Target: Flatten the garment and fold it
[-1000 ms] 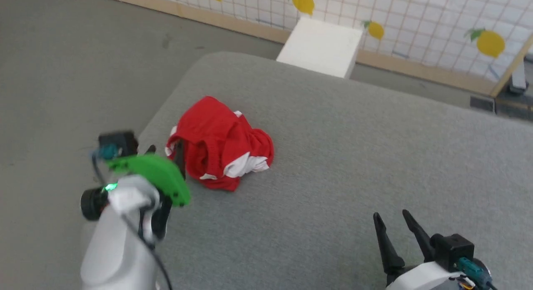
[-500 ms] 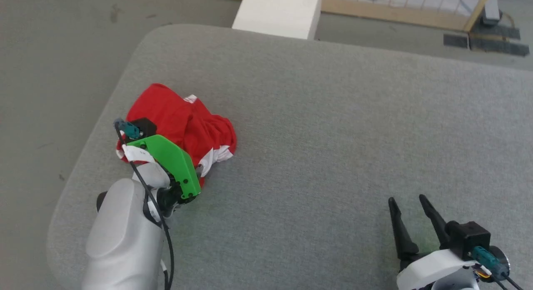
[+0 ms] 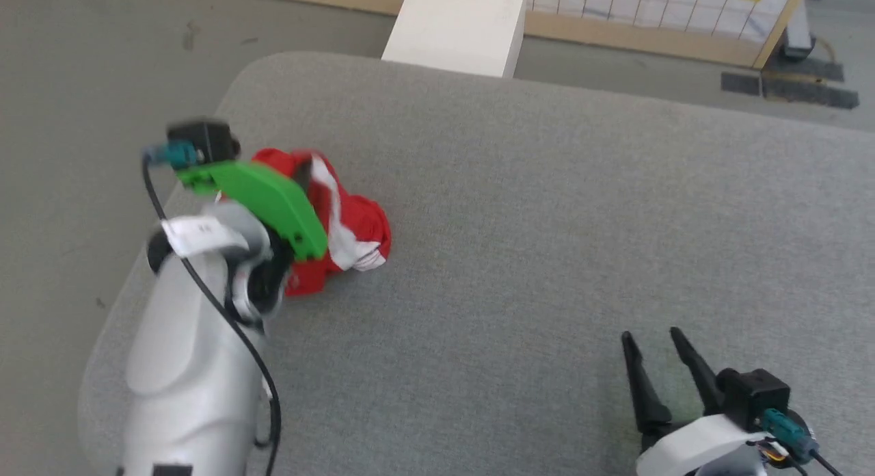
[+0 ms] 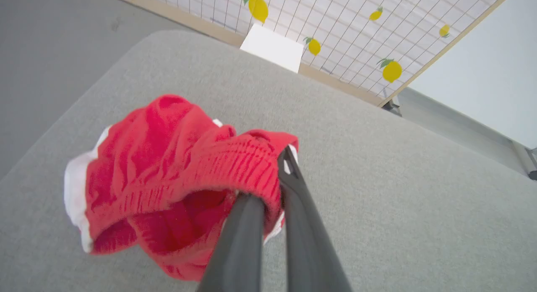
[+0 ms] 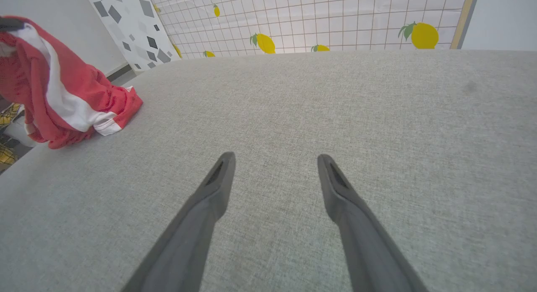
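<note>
Garment – red shorts with white trim – sits bunched at the left side of the grey cushion, close to its rounded left edge. Not flattened, no fold made.

Left gripper is clenched on the garment. In the left wrist view the two dark fingers sit almost together with the ribbed red band pinched between them; one tip pokes out past the cloth, the other is buried in it. The cloth bulges out to the view's left of the fingers, with white trim along its far left edge.

In the head view the green mount and pale forearm cover much of the garment; a white stripe runs down the red cloth just right of the mount. That part of the view is blurred.

The right wrist view shows the garment's upper part lifted at the view's top left – its lower end with the white stripe lies on the cushion.

Right gripper is released, fingers spread wide, nothing between them. It is low over the cushion at the near right, well apart from the garment.

Beyond the cushion: grey floor, a white block at the far edge, and a lemon-print grid screen.
</note>
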You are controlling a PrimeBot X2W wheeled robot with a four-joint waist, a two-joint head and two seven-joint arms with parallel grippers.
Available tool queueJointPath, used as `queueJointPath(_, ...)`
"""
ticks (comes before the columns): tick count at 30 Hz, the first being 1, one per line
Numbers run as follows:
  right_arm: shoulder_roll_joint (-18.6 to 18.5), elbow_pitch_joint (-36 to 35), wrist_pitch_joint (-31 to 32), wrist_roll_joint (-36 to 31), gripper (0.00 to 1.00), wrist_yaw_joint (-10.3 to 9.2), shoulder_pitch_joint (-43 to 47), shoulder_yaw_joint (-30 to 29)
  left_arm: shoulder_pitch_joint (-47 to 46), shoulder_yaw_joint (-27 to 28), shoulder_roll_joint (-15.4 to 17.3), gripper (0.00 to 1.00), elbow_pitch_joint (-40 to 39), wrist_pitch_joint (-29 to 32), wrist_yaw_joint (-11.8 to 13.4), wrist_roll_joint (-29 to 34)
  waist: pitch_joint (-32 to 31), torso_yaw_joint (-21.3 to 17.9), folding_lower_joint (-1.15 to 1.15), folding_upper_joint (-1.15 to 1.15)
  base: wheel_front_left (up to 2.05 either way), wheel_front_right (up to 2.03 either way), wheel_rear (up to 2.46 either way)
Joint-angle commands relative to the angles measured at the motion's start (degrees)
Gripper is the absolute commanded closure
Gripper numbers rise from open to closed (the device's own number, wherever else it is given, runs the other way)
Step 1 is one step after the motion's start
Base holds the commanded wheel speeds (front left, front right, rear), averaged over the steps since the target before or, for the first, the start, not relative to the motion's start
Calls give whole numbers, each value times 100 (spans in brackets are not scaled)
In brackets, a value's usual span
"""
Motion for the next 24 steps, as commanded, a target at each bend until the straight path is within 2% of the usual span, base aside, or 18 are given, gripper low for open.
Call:
queueJointPath(1, 2, 56, -62, 66, 0, -9, -107, 70, -296, -7, 47, 100, -87, -119, -85, 14, -185, -206, 0, 65, 0, 0, 0)
queueJointPath(6, 2, 272, -159, 219, 0, -9, -190, 151, -1027, -233, 39, 100, -355, -357, -385, 63, -374, -735, 0, 65, 0, 0, 0)
queueJointPath(14, 2, 490, -225, 189, 0, -9, -242, 26, -1834, -826, -168, 100, -822, -788, -650, -219, -334, -1584, 0, 65, 0, 0, 0)
queueJointPath(19, 2, 570, -242, 203, 0, -9, -246, -35, -1584, -1376, -211, 100, -877, -706, -687, -457, -289, -1938, 0, 65, 0, 0, 0)
queueJointPath(24, 2, 627, -250, 228, 0, -9, -209, -74, -770, -1989, -224, 100, -681, -274, -662, -784, -279, -2090, 0, 65, 0, 0, 0)
